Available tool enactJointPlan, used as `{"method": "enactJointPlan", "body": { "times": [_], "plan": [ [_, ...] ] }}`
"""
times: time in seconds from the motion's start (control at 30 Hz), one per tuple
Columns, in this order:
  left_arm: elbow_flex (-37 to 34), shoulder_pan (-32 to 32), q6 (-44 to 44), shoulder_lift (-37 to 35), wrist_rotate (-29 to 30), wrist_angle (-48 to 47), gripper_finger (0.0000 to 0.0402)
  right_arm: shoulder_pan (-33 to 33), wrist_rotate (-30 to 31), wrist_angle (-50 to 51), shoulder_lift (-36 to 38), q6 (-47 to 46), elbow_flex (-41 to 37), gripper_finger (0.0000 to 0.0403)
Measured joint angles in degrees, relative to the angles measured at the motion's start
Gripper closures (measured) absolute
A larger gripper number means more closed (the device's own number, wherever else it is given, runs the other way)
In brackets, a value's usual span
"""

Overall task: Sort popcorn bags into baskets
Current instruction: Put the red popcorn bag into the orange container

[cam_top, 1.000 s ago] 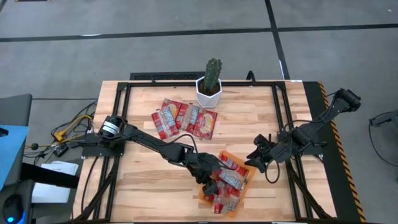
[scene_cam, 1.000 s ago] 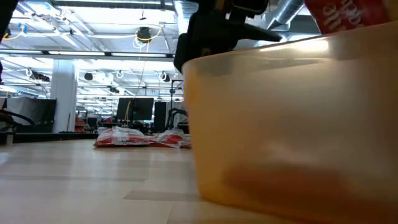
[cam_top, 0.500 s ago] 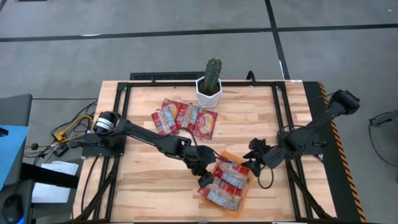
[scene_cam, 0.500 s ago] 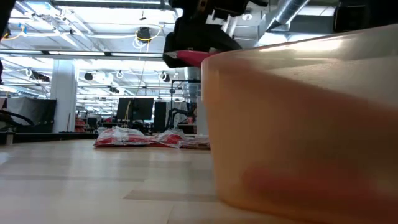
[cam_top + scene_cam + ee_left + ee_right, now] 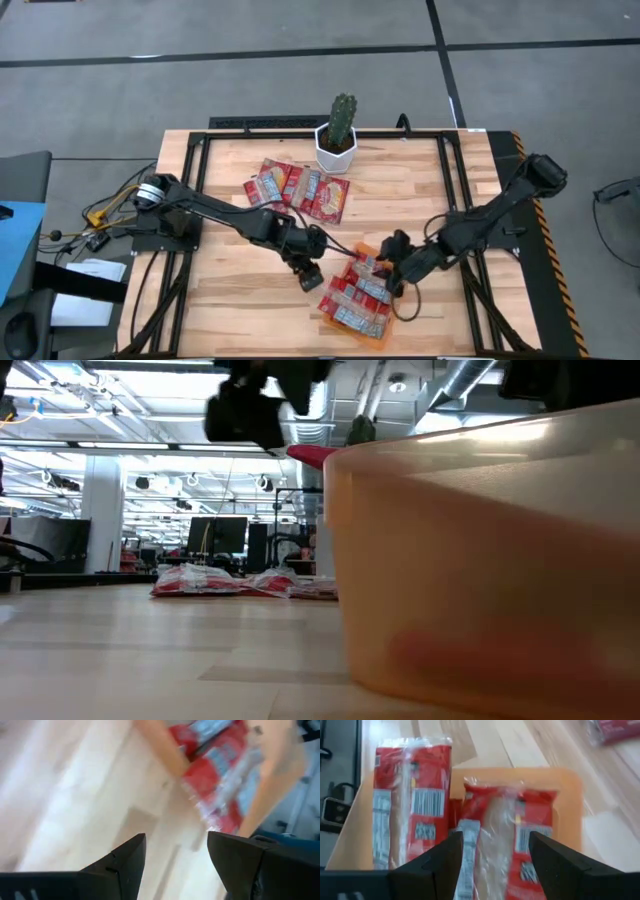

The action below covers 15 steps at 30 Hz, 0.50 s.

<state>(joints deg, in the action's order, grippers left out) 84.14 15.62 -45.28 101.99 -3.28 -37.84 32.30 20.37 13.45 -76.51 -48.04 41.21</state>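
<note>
The orange tray (image 5: 367, 247) sits near the table's near edge and holds several red popcorn bags (image 5: 358, 296) lying flat. One bag's edge (image 5: 308, 454) pokes over the tray's rim. Three more bags (image 5: 298, 190) lie flat on the wood near the far side. My left gripper (image 5: 308, 272) hovers open and empty just left of the tray (image 5: 159, 751). My right gripper (image 5: 392, 270) is open above the tray's right end, its fingers on either side of a bag (image 5: 495, 820) lying in the tray (image 5: 566, 805). Whether they touch that bag does not show.
A white pot with a cactus (image 5: 337, 140) stands at the far edge, behind the loose bags. A black frame (image 5: 190, 160) runs round the tabletop. Bare wood lies left of the tray (image 5: 230, 290) and between tray and loose bags. The tray wall (image 5: 480, 560) fills the low view's right.
My left gripper has drawn back out of the tray toward the table's left, leaving the bags lying in the tray. My right gripper has moved from the right side toward the tray and now hangs over its right end.
</note>
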Motion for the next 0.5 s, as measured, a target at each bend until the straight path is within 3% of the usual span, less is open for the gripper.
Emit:
{"method": "enactJointPlan", "body": {
  "times": [0.3, 0.5],
  "plan": [
    [0.0, 6.1, -3.2, -2.8, 11.4, -4.9, 0.0201, -1.2, -3.3, 4.0, -12.7, 7.4, 11.6, 0.0194],
    [0.0, 10.6, -7.6, -2.7, 16.5, -4.6, 0.0201, 0.4, -5.1, 10.5, -16.5, 4.7, 18.3, 0.0229]
  ]
}}
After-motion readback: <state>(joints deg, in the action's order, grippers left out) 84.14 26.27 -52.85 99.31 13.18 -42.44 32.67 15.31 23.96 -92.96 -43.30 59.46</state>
